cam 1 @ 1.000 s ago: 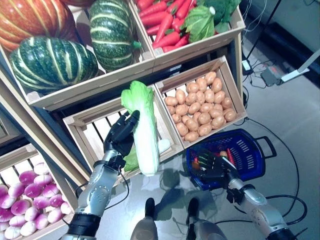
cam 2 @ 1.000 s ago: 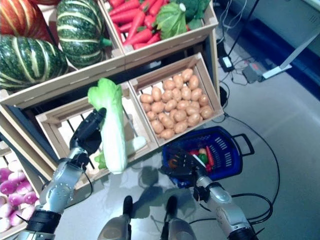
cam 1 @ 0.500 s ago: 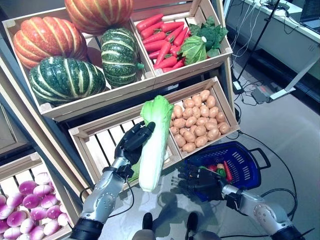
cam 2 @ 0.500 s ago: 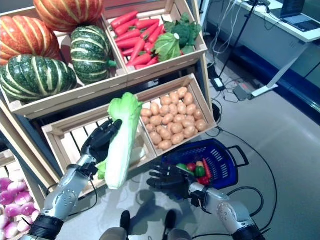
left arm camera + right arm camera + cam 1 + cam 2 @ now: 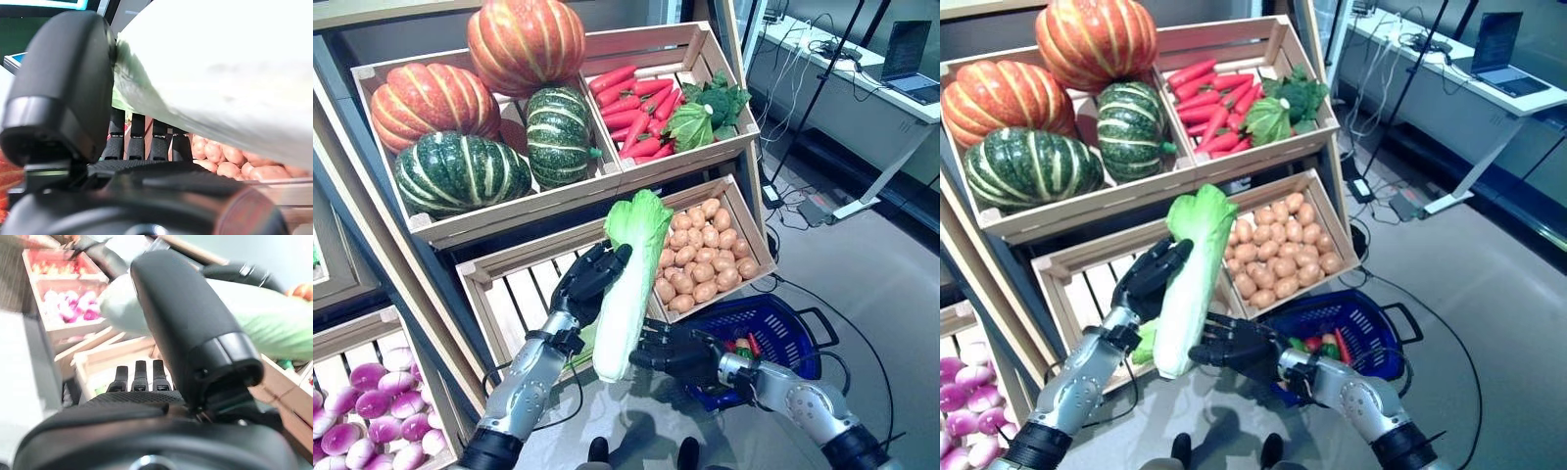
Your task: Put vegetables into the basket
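My left hand (image 5: 588, 283) is shut on a long napa cabbage (image 5: 631, 277) with a white stalk and green leafy top. It holds the cabbage upright, a little tilted, in front of the stand. The left wrist view shows the thumb (image 5: 63, 88) and fingers (image 5: 142, 142) curled round the cabbage (image 5: 220, 73). My right hand (image 5: 683, 352) is open, with its fingers straight right beside the cabbage's lower end. The pale green cabbage also shows in the right wrist view (image 5: 279, 330). The blue basket (image 5: 793, 328) stands on the floor behind the right hand, with small red and green vegetables (image 5: 744, 345) in it.
A wooden stand of slanted crates fills the left and back. The potato crate (image 5: 710, 250) is just behind the cabbage, and a slatted crate (image 5: 519, 304) lies behind the left arm. A desk with a laptop (image 5: 901, 59) and floor cables (image 5: 862, 333) are at the right.
The camera has tilted upward. My left hand has carried the cabbage right, toward the basket. My right hand has left the basket's rim and moved left to the cabbage's lower end.
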Controlling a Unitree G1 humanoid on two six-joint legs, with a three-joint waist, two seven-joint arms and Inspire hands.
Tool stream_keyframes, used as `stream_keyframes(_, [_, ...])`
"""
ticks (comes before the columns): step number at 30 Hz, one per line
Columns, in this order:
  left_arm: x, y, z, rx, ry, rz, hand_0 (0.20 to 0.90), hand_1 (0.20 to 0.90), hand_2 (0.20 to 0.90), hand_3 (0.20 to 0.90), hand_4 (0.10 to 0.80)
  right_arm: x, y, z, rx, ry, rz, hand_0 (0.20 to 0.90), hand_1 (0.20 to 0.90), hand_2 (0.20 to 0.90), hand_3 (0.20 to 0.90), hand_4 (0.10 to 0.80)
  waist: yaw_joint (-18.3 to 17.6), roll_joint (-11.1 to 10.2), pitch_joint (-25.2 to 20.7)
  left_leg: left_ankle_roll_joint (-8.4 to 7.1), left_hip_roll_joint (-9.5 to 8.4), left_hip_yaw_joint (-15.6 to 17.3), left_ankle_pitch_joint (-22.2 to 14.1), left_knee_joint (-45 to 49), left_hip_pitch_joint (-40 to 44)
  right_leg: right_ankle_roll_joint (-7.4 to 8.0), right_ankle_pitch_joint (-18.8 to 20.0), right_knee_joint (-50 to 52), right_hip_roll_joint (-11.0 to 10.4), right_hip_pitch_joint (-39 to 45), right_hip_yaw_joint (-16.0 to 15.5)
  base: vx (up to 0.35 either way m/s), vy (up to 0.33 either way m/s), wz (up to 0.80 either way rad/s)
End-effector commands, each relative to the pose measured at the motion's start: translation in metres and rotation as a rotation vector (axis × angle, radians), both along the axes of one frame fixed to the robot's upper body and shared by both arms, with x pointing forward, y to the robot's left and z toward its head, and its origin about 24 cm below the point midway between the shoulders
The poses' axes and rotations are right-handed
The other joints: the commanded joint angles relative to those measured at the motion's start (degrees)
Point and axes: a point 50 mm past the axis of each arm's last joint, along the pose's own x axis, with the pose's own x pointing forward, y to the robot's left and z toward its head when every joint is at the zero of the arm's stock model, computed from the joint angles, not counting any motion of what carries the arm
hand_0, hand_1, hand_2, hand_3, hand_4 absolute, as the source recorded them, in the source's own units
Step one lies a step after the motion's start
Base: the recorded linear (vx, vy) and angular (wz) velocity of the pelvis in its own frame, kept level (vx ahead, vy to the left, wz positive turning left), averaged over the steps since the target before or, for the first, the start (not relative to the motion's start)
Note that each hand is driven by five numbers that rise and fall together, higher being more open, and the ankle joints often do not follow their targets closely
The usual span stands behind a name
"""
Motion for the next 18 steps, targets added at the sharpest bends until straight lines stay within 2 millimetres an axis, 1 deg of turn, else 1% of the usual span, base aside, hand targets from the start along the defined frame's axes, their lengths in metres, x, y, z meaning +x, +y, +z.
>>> stream_keyframes(1, [0.018,-0.008,0.042,-0.093,-0.246,0.032,0.3,0.3,0.3,0.3,0.4,0.01,0.032,0.051,0.279,-0.135,-0.006,0.9,0.9,0.9,0.9,0.8,1.0,-1.7,-4.4,-1.76,-1.22,-2.2,-3.0,0.1,1.1,3.47,-3.6,0.1,-3.8,6.3,-0.8,0.0,0.0,0.0])
stream_keyframes(6, [0.017,-0.01,0.045,-0.118,-0.263,0.06,0.3,0.3,0.3,0.3,0.4,0.01,0.04,0.056,0.311,-0.095,-0.039,0.9,0.9,0.9,0.9,0.8,1.1,-1.6,-4.6,-1.65,-1.37,-2.3,-3.1,0.1,1.2,3.57,-3.5,0.1,-4.0,6.2,-1.0,0.0,0.0,0.0])
stream_keyframes(12, [0.018,-0.012,0.05,-0.125,-0.29,0.095,0.3,0.3,0.3,0.3,0.4,0.016,0.044,0.054,0.283,-0.082,-0.114,0.9,0.9,0.9,0.9,0.8,1.2,-1.6,-4.7,-1.57,-1.36,-2.4,-3.0,0.1,1.2,3.56,-3.4,0.1,-4.1,6.2,-1.1,0.0,0.0,0.0])
stream_keyframes(18, [0.019,-0.014,0.053,-0.127,-0.295,0.105,0.3,0.3,0.3,0.3,0.4,0.018,0.047,0.052,0.244,-0.073,-0.138,0.9,0.9,0.9,0.9,0.8,1.2,-1.4,-4.9,-1.49,-1.5,-2.4,-3.0,0.1,1.2,3.57,-3.3,0.1,-4.1,6.1,-1.0,0.0,0.0,0.0])
